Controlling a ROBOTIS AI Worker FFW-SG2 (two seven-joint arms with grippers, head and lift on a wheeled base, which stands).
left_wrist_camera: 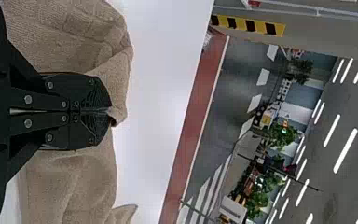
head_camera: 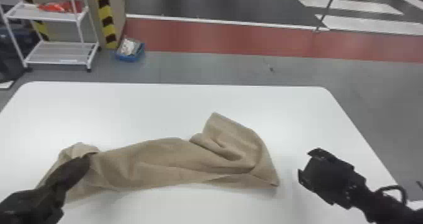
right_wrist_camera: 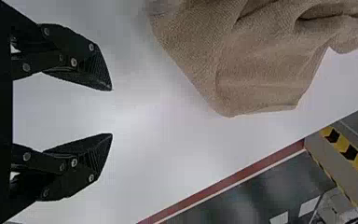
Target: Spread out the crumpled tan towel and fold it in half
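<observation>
In the head view my left gripper [head_camera: 89, 156] is at the left end of the tan towel [head_camera: 163, 163], which lies rumpled across the white table with its right end bunched and folded over. In the left wrist view my left gripper [left_wrist_camera: 111, 113] has its fingers together on a pinch of the towel [left_wrist_camera: 74, 186], cloth showing on both sides and at the tips. My right gripper [head_camera: 303, 163] stands to the right of the towel, apart from it. In the right wrist view the right gripper [right_wrist_camera: 112, 112] is open with nothing between its fingers; the towel [right_wrist_camera: 261, 70] lies beyond them.
The white table [head_camera: 126, 103] has its far edge well behind the towel. On the floor past it stand a white shelf cart [head_camera: 59, 53] and a blue bin [head_camera: 129, 55], both at the far left.
</observation>
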